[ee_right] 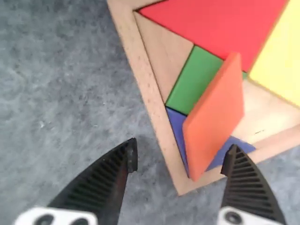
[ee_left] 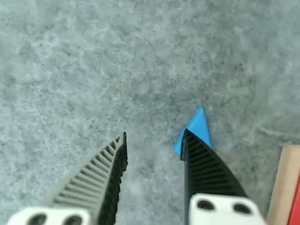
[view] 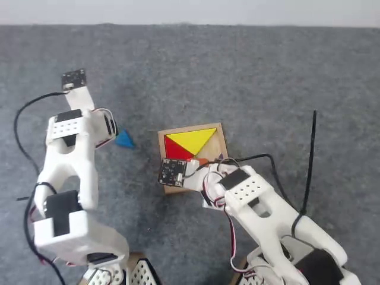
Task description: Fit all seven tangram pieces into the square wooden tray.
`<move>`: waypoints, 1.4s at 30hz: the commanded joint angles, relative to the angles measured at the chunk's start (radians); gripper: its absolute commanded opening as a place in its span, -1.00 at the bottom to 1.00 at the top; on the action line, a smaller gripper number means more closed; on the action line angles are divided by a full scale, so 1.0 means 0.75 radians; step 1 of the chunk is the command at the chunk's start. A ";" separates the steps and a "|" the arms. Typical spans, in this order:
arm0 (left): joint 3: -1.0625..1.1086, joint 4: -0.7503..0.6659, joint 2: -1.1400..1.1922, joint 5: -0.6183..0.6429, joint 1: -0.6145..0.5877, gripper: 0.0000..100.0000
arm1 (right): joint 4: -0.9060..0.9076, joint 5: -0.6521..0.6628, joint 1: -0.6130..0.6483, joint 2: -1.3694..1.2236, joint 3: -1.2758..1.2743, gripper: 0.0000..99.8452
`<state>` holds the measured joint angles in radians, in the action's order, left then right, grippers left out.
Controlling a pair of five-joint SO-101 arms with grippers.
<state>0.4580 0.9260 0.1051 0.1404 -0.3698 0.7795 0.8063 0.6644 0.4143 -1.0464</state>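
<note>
Carpet [view: 237, 71] looked grey and fuzzy from the high view, with the square wooden tray [view: 222, 142] sitting mid-table and a yellow triangle [view: 193, 138] and red triangle [view: 177, 149] lying flat inside it. A small blue triangle [view: 125, 140] lay out on the carpet beside the tray, right by the left arm [view: 71, 154], while the right arm [view: 255, 196] hung over the tray's near edge. In the left wrist view the left gripper [ee_left: 154, 136] was partly open and held nothing; one ribbed black finger [ee_left: 206, 164] sat right at the blue triangle's edge, and I couldn't tell if they touched. In the right wrist view the right gripper [ee_right: 182, 149] was gaping and also empty, over the tray's corner. A smooth orange piece [ee_right: 215, 112] lay tilted there, propped across the green piece [ee_right: 192, 79] and dark blue piece [ee_right: 177, 131].
</note>
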 commanded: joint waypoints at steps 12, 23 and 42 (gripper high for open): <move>-0.079 0.006 -0.014 0.018 -0.010 -0.63 | -0.181 0.121 0.036 -0.204 0.002 -0.42; -0.079 0.006 -0.014 0.018 -0.010 -0.63 | -0.191 0.131 0.030 -0.206 0.002 -0.42; -0.079 0.008 -0.014 0.018 -0.010 -0.63 | -0.191 0.129 0.040 0.154 -0.147 -0.42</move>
<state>0.4503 0.9260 0.1051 0.1404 -0.3713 0.6490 0.8938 0.6828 0.4833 -1.1630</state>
